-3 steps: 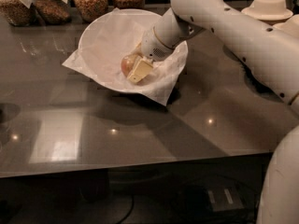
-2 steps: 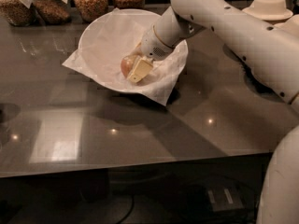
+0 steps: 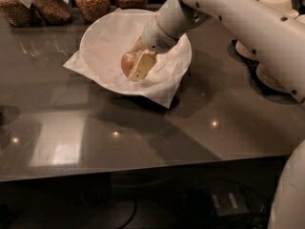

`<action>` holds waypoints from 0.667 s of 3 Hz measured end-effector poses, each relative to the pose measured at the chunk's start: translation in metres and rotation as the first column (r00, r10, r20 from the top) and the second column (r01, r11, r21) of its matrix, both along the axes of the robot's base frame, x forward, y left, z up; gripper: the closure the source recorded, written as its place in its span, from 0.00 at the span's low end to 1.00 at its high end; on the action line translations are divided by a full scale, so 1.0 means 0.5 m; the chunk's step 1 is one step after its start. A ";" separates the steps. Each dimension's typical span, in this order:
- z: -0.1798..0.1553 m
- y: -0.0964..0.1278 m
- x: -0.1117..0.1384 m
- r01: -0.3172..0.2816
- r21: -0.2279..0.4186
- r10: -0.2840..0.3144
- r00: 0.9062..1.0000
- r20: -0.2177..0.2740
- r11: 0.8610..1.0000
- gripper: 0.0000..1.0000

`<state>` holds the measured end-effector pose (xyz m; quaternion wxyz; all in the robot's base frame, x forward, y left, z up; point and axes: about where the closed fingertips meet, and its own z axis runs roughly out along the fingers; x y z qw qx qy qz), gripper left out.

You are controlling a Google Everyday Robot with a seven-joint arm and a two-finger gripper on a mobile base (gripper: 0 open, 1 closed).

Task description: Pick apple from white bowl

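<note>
The white bowl point(image 3: 102, 42), lined with crinkled white paper, stands on the dark table at the back centre. The apple point(image 3: 127, 62), small and reddish-yellow, is inside it, near the bowl's middle. My gripper point(image 3: 135, 66) reaches down into the bowl from the upper right. Its pale fingers point(image 3: 141, 66) sit around the apple, one in front covering its right side, and are closed against it. The apple looks to be just lifting off the bowl's bottom.
Several glass jars point(image 3: 91, 0) of grains and nuts stand behind the bowl along the back edge. Stacks of beige paper bowls point(image 3: 278, 6) are at the far right, behind my arm. The table's front edge point(image 3: 143, 171) runs across the lower part.
The gripper has closed on the apple in the bowl and risen a little.
</note>
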<state>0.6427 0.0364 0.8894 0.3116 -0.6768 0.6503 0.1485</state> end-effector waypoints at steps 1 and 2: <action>0.047 -0.015 -0.023 -0.028 -0.003 0.029 0.999 0.020 1.000 1.00; 0.112 -0.038 -0.058 -0.069 -0.004 0.069 0.997 0.038 0.998 1.00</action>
